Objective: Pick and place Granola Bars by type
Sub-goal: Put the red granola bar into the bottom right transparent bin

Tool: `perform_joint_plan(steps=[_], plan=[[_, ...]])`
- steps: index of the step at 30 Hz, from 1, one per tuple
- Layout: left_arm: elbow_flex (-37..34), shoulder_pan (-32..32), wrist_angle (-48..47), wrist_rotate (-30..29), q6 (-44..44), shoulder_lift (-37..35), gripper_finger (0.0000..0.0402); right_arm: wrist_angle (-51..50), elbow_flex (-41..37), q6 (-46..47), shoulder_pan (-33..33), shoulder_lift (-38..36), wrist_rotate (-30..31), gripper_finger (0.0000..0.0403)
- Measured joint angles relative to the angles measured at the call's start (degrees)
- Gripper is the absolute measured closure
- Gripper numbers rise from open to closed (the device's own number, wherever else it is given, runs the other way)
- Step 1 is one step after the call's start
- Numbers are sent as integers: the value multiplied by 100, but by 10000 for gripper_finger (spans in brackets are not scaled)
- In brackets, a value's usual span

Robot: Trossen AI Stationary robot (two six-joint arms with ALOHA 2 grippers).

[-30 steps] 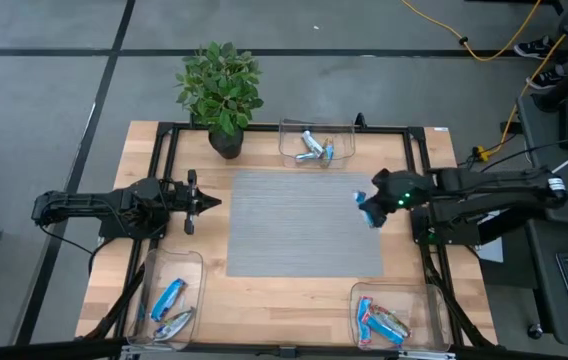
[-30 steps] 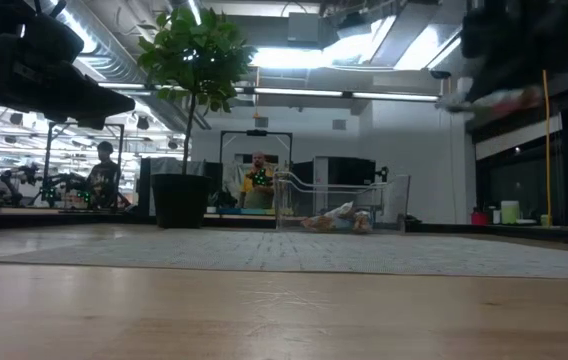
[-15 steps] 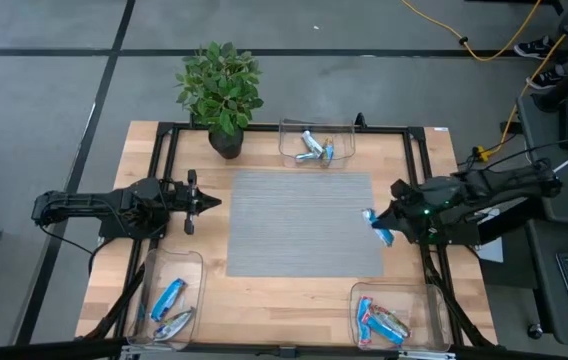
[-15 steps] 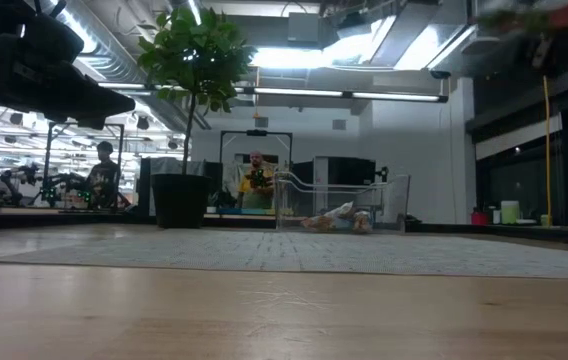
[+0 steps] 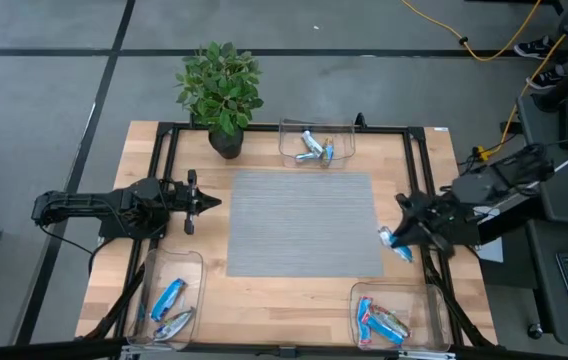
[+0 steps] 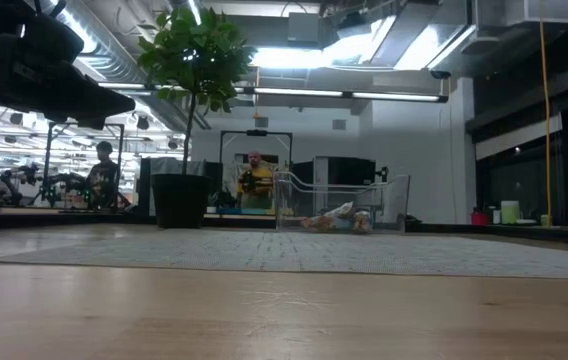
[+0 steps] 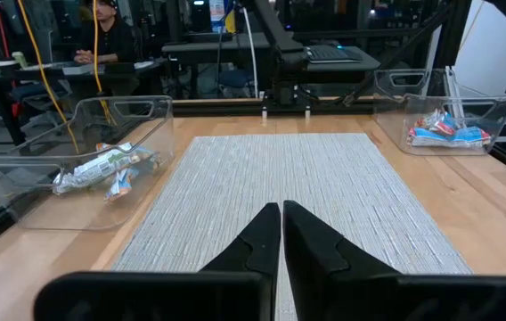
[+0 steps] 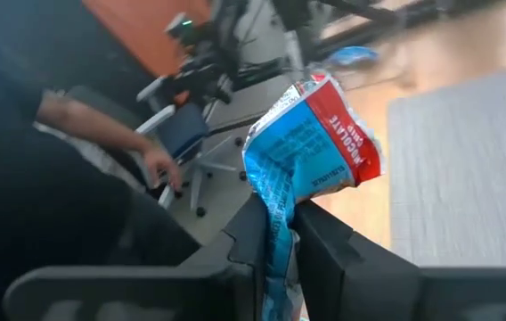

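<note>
My right gripper (image 5: 400, 238) hangs over the bare wood just off the grey mat's (image 5: 299, 222) near right corner, shut on a blue granola bar (image 8: 311, 147) with a red end. My left gripper (image 5: 204, 202) waits, shut, at the mat's left edge; the left wrist view shows its fingers (image 7: 281, 223) closed together on nothing. Other bars lie in three clear bins: silver and blue in the far bin (image 5: 314, 145), blue and silver in the near left bin (image 5: 169, 303), blue and red in the near right bin (image 5: 394, 318). My right gripper pinches the blue bar between its two fingers (image 8: 324, 242) around the wrapper's middle. The red-striped end (image 8: 351, 143) sticks out past the fingertips. The bar (image 5: 394, 241) is lifted clear of the table.
A potted plant (image 5: 221, 92) stands at the table's far left corner. A black frame (image 5: 164, 140) runs around the tabletop. Cables and a desk stand right of the table. People sit in the room beyond the far edge (image 6: 254, 185).
My right gripper has carried the blue bar from above the mat's right edge toward the table's near right, closer to the near right bin, staying shut on it. It has left the low view's upper right corner. The left arm kept still.
</note>
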Motion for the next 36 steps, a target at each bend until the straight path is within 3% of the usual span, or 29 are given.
perform_joint_plan(steps=[16, 21, 36], plan=[[1, 0, 1, -2, 0, 0, 389, -1720, 1940, -692, 1392, 1383, 20, 349], [-1, 2, 0, -1, 0, 0, 391, -1788, 2044, -691, 1762, 1899, 65, 349], [-1, 2, 1, -2, 0, 0, 389, -2136, 2044, -350, 2929, 3275, 1188, 349]])
